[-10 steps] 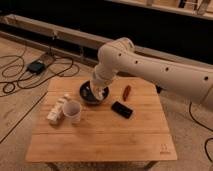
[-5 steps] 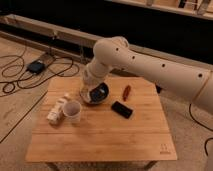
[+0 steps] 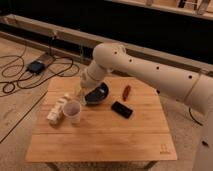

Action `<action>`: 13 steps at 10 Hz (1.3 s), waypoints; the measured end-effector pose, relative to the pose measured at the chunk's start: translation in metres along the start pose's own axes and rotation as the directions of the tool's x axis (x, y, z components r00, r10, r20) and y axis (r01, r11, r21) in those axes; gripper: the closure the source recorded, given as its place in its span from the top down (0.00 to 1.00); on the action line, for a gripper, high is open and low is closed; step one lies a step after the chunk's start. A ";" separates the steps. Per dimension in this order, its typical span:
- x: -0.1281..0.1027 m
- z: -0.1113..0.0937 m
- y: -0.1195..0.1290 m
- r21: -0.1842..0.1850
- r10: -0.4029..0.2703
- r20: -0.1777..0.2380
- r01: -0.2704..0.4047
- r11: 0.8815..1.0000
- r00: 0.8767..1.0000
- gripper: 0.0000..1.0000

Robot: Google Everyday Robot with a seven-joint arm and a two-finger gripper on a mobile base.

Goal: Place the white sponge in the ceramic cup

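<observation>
Now I hold the gripper [image 3: 80,91] closed, apparently on the white sponge, above the ceramic cup [image 3: 72,111] for dropping in.

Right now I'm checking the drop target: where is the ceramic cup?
The ceramic cup stands on the table's left half, beside the cream lumpy object and left of the dark bowl; the tool hangs just above it.

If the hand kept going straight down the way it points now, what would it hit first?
Probably the wooden table just behind the ceramic cup, beside the dark bowl. The hand points downward near the cup's far rim, so it might clip that rim; depth is unclear.
</observation>
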 end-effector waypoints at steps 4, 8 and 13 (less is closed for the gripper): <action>0.002 0.014 -0.028 0.083 -0.086 0.036 0.083 0.993 0.996 0.00; -0.003 0.033 -0.034 0.141 -0.125 0.068 0.115 0.983 0.990 0.01; -0.002 0.053 -0.029 0.180 -0.143 0.068 0.129 0.975 0.987 0.44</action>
